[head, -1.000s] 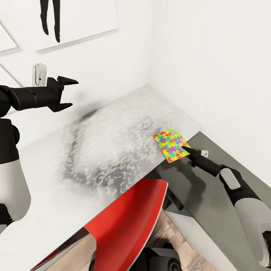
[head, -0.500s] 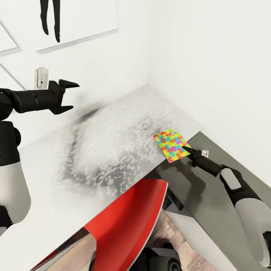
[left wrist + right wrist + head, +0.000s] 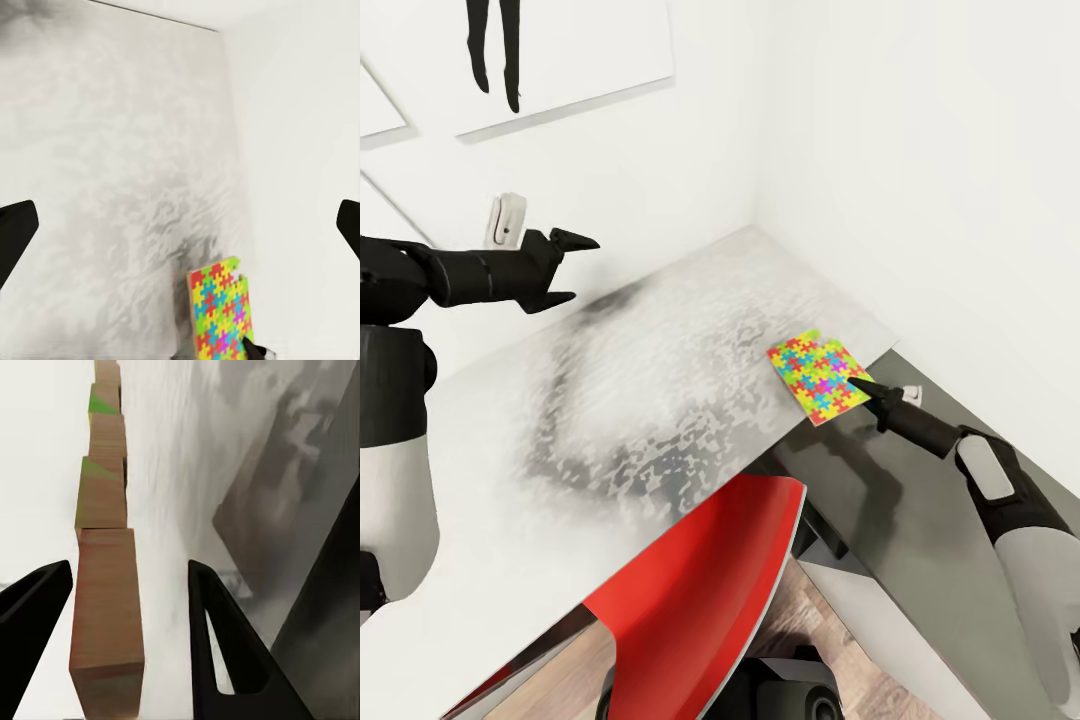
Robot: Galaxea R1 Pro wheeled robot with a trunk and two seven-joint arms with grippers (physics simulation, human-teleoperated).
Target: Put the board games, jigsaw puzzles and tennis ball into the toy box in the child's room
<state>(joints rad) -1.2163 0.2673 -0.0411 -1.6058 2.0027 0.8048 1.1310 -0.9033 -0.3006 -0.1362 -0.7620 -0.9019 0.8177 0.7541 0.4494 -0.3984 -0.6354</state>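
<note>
Where the pale grey top of the table (image 3: pixel 660 400) meets the room's corner, one jigsaw puzzle (image 3: pixel 819 381) is held up off the table by the right gripper at the desk's edge: a thin square of interlocking pieces in red, yellow, green, blue and pink, its corner just overhanging the lower dark grey section (image 3: pixel 920 540). In the left wrist view the same puzzle (image 3: pixel 220 312) appears beside the white wall, with a mottled, cloudy grey sheen across the tabletop (image 3: pixel 112 187). The right gripper (image 3: pixel 872 390), black and tapered, has its tip at the puzzle's near corner; from the head view its fingers look close together. In the right wrist view the right gripper's fingers (image 3: pixel 217 645) stand on either side of the puzzle's brown, wood-toned edge (image 3: pixel 106 607), seen end-on with flecks of green along it. The left gripper (image 3: pixel 575 268) hangs above the table near the back wall, jaws spread wide and holding nothing. On the left arm's wrist: a small white fitting (image 3: pixel 506 218); on the wall: a framed print with a black silhouette (image 3: pixel 495 50). Below the desk edge: a glossy red chair (image 3: pixel 710 590) with a smooth curved shell, over wood-plank floor (image 3: pixel 860 690).
</note>
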